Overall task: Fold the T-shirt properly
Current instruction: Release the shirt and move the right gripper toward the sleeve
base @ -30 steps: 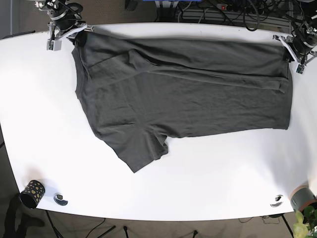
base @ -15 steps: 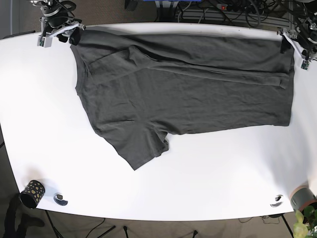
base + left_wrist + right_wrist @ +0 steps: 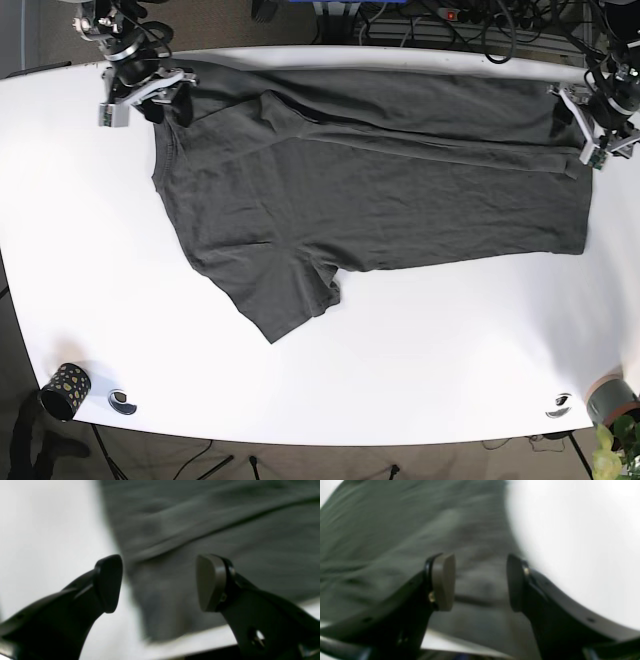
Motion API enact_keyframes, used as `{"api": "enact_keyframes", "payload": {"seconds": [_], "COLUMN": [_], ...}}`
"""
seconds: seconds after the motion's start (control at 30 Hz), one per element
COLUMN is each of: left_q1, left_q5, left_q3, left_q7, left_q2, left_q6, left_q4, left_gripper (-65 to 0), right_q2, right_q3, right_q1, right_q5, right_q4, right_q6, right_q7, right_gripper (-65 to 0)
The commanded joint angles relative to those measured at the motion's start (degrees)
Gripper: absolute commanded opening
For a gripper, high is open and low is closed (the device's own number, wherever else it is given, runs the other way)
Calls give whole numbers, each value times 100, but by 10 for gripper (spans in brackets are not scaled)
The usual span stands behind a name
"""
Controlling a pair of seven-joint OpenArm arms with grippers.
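In the left wrist view, the left gripper (image 3: pixel 160 582) hangs with its two dark jaws spread wide and nothing between them; below lies the dark grey T-shirt (image 3: pixel 212 542), blurred, with a fold line running across it, its edge meeting the white table (image 3: pixel 50 530) on the left, and the table's near edge shows as a pale strip under the cloth. In the right wrist view, the right gripper (image 3: pixel 481 582) stands part open, jaws apart and empty, over a blurred stretch of the T-shirt (image 3: pixel 395 542), with bare white table (image 3: pixel 582 542) to the right; the blur is too heavy to say whether the pads touch the cloth. In the base view, the T-shirt (image 3: pixel 370 190) lies spread flat across the far half of the table (image 3: pixel 400 370), its upper part folded over along a crease, one sleeve pointing toward the near edge. The right gripper (image 3: pixel 160 95) sits at the shirt's far left corner and the left gripper (image 3: pixel 580 125) at its far right corner. A black speckled cup (image 3: pixel 64 389) stands at the near left corner, two small round markers (image 3: pixel 122 402) lie along the near edge, and cables (image 3: pixel 470 20) trail over the floor beyond the table.
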Motion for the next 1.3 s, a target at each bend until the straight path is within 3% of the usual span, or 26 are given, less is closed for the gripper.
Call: {"api": "enact_keyframes", "payload": {"seconds": [0.0, 0.27, 0.37, 0.47, 0.57, 0.87, 1.27], "left_q1": [9, 114, 202, 211, 185, 176, 176], "left_q5": [-35, 9, 0, 0, 0, 0, 0], "left_q3": [64, 99, 99, 116, 125, 125, 116], "left_q7": [-114, -114, -114, -114, -114, -132, -141], "left_q2": [-55, 200, 200, 208, 208, 208, 208], "left_q6": [45, 45, 45, 45, 45, 45, 45], "left_q4": [96, 43, -62, -309, -528, -748, -739], "left_gripper": [-224, -224, -233, -303, -342, -346, -346], "right_q2": [94, 103, 103, 68, 59, 77, 59], "right_q3": [-127, -356, -347, -356, -382, -400, -848], "right_q1": [175, 896, 1028, 1178, 1222, 1353, 1608], "right_q5": [5, -92, -593, -1402, -1762, -1798, -1842], "right_q4": [7, -705, -705, -600, -512, -512, -749], "right_q6": [-10, -62, -62, -27, -18, -1, -1], "right_q7": [162, -304, -436, -568, -743, -787, -787], "right_gripper": [-331, -331, -331, -331, -331, -330, -336]}}
